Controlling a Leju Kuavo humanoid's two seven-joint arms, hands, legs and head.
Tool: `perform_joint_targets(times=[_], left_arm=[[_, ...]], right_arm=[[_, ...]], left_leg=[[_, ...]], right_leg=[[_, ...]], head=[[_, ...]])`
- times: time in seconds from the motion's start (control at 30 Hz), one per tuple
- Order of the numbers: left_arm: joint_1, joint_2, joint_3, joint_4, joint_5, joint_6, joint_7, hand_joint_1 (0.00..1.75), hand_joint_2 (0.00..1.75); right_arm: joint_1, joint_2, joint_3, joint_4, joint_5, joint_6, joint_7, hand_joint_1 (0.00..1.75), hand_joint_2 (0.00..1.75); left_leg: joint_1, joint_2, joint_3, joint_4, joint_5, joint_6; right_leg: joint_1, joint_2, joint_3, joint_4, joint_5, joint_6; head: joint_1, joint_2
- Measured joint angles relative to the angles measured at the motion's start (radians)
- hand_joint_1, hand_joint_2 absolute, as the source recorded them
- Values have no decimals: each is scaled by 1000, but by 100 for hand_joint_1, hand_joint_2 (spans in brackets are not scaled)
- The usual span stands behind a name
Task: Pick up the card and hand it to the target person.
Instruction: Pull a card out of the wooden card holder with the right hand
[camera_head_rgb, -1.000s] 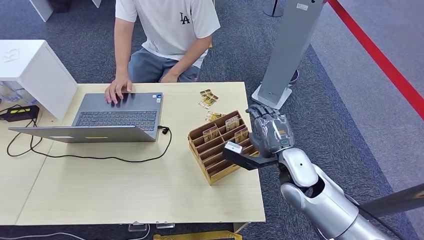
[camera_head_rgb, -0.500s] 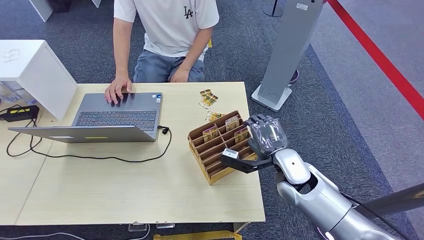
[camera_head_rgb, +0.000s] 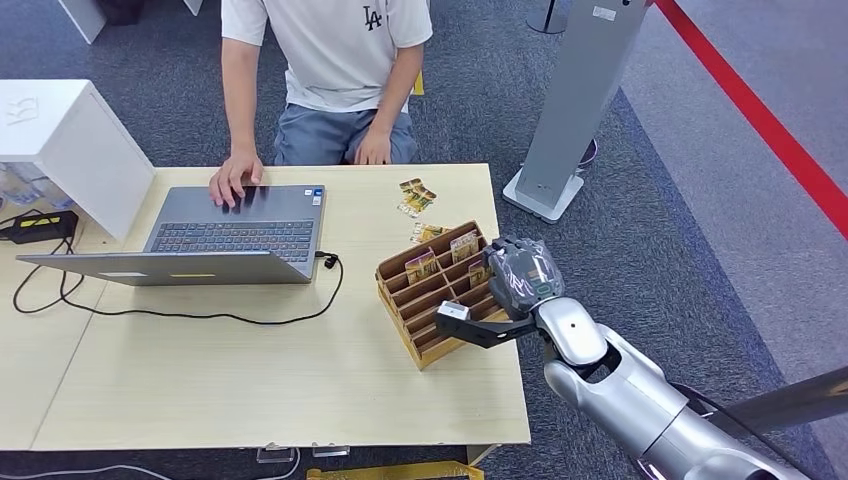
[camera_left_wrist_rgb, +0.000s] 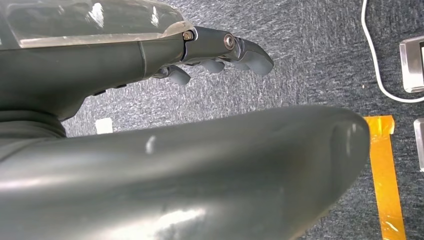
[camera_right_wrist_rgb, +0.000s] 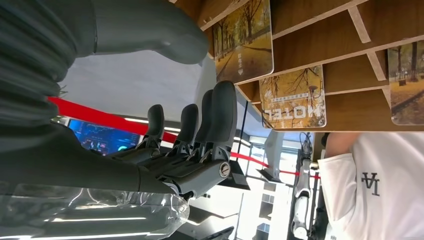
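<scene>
Several autumn-photo cards stand in a wooden slotted rack (camera_head_rgb: 432, 300) at the table's right edge; one card (camera_head_rgb: 464, 245) is in a far slot, another (camera_head_rgb: 421, 265) to its left. My right hand (camera_head_rgb: 512, 287) hovers over the rack's right end, fingers spread and wrist camera's bracket stretched across the near slots, holding nothing. In the right wrist view its fingers (camera_right_wrist_rgb: 206, 125) reach close to a card (camera_right_wrist_rgb: 293, 97) marked HOTEL, with a second card (camera_right_wrist_rgb: 243, 39) beside the thumb. My left hand (camera_left_wrist_rgb: 210, 100) hangs over the carpet, holding nothing. The person (camera_head_rgb: 330, 50) in a white T-shirt sits across the table.
An open laptop (camera_head_rgb: 235, 232) with its cable lies on the table's (camera_head_rgb: 250, 380) left half, the person's hand on it. Loose cards (camera_head_rgb: 415, 197) lie near the far edge. A white box (camera_head_rgb: 70, 140) stands at the left, a grey stand (camera_head_rgb: 575, 100) at the right.
My right hand has come down and to the left, closer over the rack's cards. The person has shifted slightly on the seat.
</scene>
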Motion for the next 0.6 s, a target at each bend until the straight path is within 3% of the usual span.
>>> perform_joint_targets(times=[0.1, 0.37, 0.47, 0.6], left_arm=[[0, 0, 0, 0, 1, 1, 0, 0, 0], [0, 0, 0, 0, 1, 1, 0, 0, 0], [0, 0, 0, 0, 1, 1, 0, 0, 0], [0, 1, 0, 0, 0, 1, 0, 0, 0]], right_arm=[[-8, 13, 8, 23, -4, -12, -9, 67, 175], [-27, 42, 29, 60, 6, -38, -16, 63, 175], [-33, 49, 33, 65, 7, -43, -16, 75, 175], [-41, 55, 39, 69, 7, -45, -14, 104, 175]], left_leg=[[0, 0, 0, 0, 0, 0], [0, 0, 0, 0, 0, 0], [0, 0, 0, 0, 0, 0], [0, 0, 0, 0, 0, 0]], right_leg=[[0, 0, 0, 0, 0, 0], [0, 0, 0, 0, 0, 0], [0, 0, 0, 0, 0, 0], [0, 0, 0, 0, 0, 0]], head=[[0, 0], [0, 0], [0, 0], [0, 0]])
